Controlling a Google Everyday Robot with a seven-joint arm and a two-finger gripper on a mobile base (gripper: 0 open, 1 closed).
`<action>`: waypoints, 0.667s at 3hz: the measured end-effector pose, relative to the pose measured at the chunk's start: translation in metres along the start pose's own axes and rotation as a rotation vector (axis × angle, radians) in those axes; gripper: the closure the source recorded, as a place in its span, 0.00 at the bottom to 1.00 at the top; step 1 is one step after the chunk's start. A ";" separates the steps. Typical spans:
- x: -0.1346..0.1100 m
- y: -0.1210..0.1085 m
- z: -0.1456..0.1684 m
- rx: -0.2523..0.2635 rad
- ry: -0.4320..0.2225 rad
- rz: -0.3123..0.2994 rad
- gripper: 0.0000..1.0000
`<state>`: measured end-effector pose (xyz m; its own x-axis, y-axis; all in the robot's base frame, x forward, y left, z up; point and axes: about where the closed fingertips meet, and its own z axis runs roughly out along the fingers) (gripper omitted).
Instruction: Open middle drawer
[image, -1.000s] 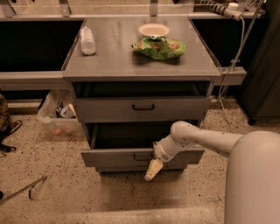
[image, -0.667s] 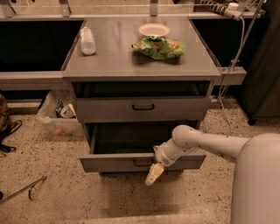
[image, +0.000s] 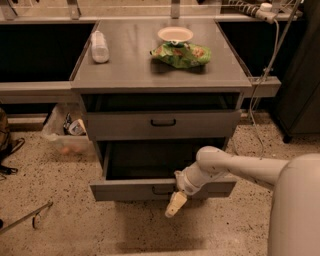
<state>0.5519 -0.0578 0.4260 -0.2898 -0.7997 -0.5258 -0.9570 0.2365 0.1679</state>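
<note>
The middle drawer (image: 125, 190) is a wide grey metal drawer pulled well out of the cabinet, so its dark inside (image: 150, 160) shows. Its small black handle (image: 160, 189) sits at the centre of the front. My gripper (image: 172, 205), with cream tips pointing down, hangs just in front of the drawer front, right of and below the handle. My white arm (image: 235, 167) reaches in from the right. Whether the gripper touches the handle is not visible.
Above it, another grey drawer (image: 200, 124) with a black handle is slightly out. The cabinet top (image: 125, 70) holds a white bottle (image: 99, 46), a white bowl (image: 175, 34) and a green chip bag (image: 182, 54). A plastic bin (image: 65, 132) stands at the left, and a cable (image: 260, 95) hangs at the right.
The middle drawer has slid further out toward the camera. My gripper has moved with it, toward the front and slightly left.
</note>
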 end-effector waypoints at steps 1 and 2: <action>-0.008 0.022 -0.020 0.027 -0.051 0.054 0.00; 0.005 0.097 -0.025 -0.032 -0.070 0.106 0.00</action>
<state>0.4576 -0.0529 0.4603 -0.3903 -0.7302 -0.5608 -0.9206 0.2991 0.2511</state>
